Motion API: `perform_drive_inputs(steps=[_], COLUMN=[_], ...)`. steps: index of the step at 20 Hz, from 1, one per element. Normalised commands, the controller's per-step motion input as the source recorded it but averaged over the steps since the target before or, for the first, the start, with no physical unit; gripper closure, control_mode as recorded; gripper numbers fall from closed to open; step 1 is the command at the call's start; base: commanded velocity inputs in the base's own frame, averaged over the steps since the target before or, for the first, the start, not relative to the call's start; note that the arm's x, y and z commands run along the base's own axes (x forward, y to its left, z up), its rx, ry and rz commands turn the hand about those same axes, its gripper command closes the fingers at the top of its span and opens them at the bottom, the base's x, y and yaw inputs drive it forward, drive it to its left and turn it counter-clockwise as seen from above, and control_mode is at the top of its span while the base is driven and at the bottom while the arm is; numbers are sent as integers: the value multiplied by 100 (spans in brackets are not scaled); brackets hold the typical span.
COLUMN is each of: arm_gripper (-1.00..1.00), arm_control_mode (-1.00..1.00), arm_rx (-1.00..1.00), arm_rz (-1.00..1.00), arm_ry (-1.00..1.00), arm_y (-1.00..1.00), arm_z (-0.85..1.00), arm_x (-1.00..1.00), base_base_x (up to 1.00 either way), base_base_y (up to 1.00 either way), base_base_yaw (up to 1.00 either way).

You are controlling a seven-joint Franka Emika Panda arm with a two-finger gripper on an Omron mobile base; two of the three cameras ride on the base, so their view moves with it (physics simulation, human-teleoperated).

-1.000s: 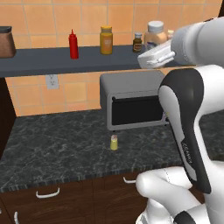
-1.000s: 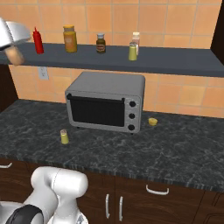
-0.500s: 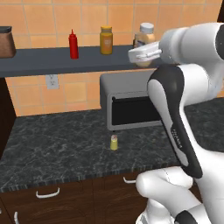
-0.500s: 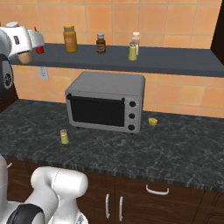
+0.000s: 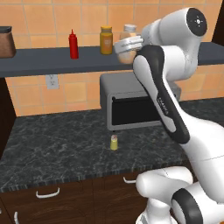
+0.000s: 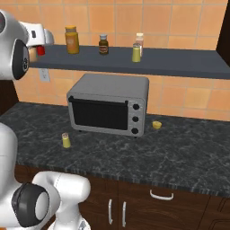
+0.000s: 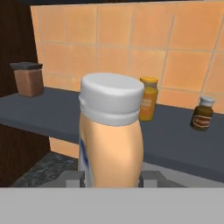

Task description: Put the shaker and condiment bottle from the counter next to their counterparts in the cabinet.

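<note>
Peach-orange bottle [image 7: 111,140] sits clamped upright in the hand [image 7: 111,178], now swung further left along the shelf [image 5: 39,63] toward the red squeeze bottle [image 5: 73,44]. The small shaker [image 5: 113,142] stays on the dark surface [image 5: 65,144].

Readable text: FRANKA on the robot's arm.
Condiment bottle [image 7: 111,140]: a blue mark runs down one side of it; no letters can be made out.
Mustard-yellow jar [image 5: 106,40]: a pale label patch on its front, nothing printed that can be told.
Small brown bottle [image 7: 202,114]: a darker band round its body, too small to read.
Toaster oven [image 6: 109,104]: three knobs at the front's right edge, with no numbers legible.
</note>
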Motion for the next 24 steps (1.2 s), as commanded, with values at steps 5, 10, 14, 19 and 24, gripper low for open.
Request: perform_drive_inputs(steps=[5,10,14,19,24], arm_gripper=[100,100,100,100,100], arm_control_mode=[-100,-100,-100,-100,-100], arm_rx=[0,0,0,0,0], arm_rz=[5,0,0,0,0], arm_ry=[0,-1,0,0,-1], arm_y=[25,0,5,22,4], arm_z=[-10,-34,-17,-7,-20], arm_x=[12,54,40,4,16], base_base_x=[0,0,0,0,0], base_base_y=[0,0,0,0,0], base_base_yaw=[0,0,0,0,0])
